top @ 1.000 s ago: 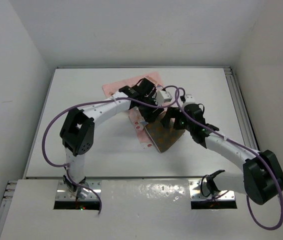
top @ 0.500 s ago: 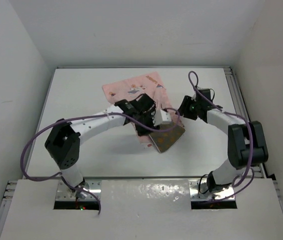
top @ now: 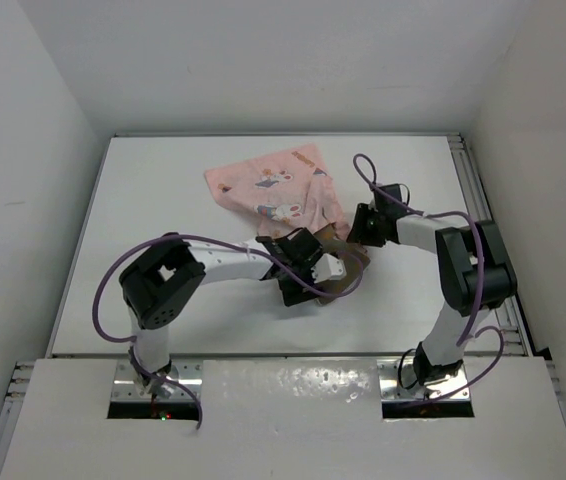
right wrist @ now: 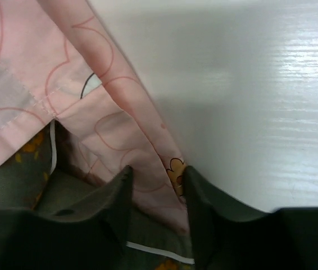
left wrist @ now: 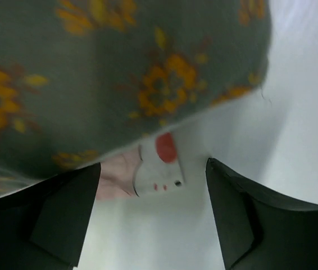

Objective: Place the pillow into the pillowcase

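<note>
The pink pillowcase (top: 278, 185) lies spread at the table's middle back. The olive pillow (top: 353, 265) with orange dots sits at its near right end, partly inside the mouth. My left gripper (top: 303, 285) is at the pillow's near left edge. In the left wrist view it (left wrist: 153, 219) stands open over bare table, with the pillow (left wrist: 119, 67) and a scrap of pillowcase (left wrist: 156, 169) just beyond the fingertips. My right gripper (top: 355, 232) is at the mouth's right edge. In its wrist view it (right wrist: 156, 191) is closing on a fold of the pillowcase (right wrist: 91, 84), with the pillow (right wrist: 18, 180) showing beneath.
The white table (top: 163, 200) has a raised rail (top: 483, 210) along its right side and white walls round it. Purple cables loop off both arms above the cloth. The right arm is folded close to the rail.
The left arm drew back toward the near side and its jaws widened off the pillow. The right arm lowered toward the table, then its jaws began closing on the pillowcase edge.
</note>
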Robot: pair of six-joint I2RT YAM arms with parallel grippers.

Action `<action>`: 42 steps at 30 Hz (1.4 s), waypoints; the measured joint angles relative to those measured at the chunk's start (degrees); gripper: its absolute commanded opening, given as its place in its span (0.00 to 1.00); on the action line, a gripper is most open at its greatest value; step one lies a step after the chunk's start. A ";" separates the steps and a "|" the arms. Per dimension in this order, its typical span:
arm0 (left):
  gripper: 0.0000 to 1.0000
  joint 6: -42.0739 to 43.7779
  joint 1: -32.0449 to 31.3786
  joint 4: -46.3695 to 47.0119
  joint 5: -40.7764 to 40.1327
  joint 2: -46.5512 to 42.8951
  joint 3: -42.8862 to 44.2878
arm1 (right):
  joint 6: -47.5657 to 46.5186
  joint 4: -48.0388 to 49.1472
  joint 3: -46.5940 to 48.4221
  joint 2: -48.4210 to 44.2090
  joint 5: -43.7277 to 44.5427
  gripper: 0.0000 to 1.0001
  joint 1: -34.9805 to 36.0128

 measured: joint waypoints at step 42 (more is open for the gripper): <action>0.00 4.17 15.06 -27.89 -5.14 -14.69 32.74 | -0.20 -2.51 -8.52 -43.08 -13.81 0.00 3.50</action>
